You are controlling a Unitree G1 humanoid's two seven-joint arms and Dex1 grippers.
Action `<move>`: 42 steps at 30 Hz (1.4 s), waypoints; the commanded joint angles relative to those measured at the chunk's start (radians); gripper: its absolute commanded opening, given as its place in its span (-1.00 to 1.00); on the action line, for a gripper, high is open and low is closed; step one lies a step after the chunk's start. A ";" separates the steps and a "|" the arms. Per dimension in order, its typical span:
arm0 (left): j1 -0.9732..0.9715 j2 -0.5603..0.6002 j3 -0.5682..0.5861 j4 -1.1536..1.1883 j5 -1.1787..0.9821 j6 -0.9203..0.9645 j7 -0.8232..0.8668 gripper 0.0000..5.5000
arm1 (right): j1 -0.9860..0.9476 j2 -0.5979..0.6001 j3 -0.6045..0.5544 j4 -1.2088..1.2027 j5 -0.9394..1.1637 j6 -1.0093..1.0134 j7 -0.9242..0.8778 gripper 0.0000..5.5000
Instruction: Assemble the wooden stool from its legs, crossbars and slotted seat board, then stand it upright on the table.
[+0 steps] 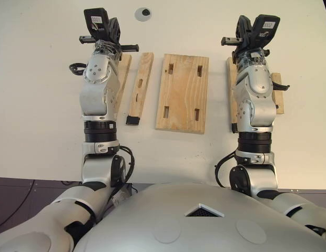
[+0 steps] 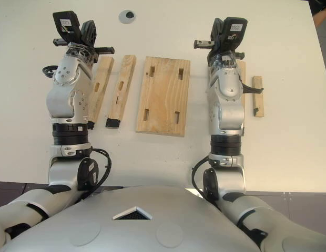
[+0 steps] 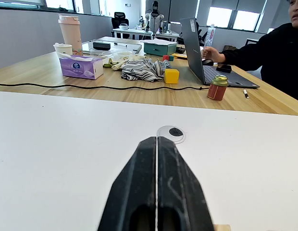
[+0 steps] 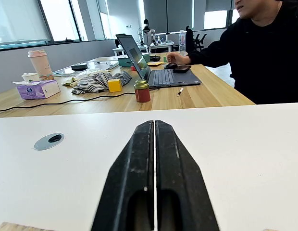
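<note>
Seat board (image 1: pixel 182 93) flat on table (image 1: pixel 42 126), wooden leg (image 1: pixel 140 86) beside it, left pincer (image 3: pixel 156 142) and right pincer (image 4: pixel 154 124) both clenched empty.

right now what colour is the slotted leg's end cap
Black cap on the slotted leg; best in left eye view.

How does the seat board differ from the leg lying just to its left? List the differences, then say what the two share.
The seat board is a wide rectangle; the leg is a narrow strip. The seat board has four slots, one near each corner; the leg's slots sit in one line along its middle. The leg has a black cap on its near end; the seat board has none. Both are pale wood, lying flat on the table.
</note>
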 commanded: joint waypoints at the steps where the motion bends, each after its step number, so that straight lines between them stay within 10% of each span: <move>1: 0.009 0.015 0.003 -0.002 0.003 0.024 -0.004 -1.00 | -0.022 -0.007 -0.002 0.005 -0.001 0.014 -0.002 -0.99; 14: -0.001 0.062 0.009 -0.002 -0.001 0.044 -0.043 -1.00 | -0.010 0.013 -0.009 0.016 -0.008 0.007 -0.026 -0.99; 32: 0.251 0.445 0.073 -0.071 -0.068 0.492 -0.323 -0.10 | 0.055 0.020 -0.018 -0.024 -0.011 -0.010 -0.086 -1.00; 42: 0.369 0.533 -0.009 -0.070 -0.099 0.555 -0.467 -0.42 | 0.045 0.003 -0.019 -0.008 -0.013 -0.006 -0.077 -1.00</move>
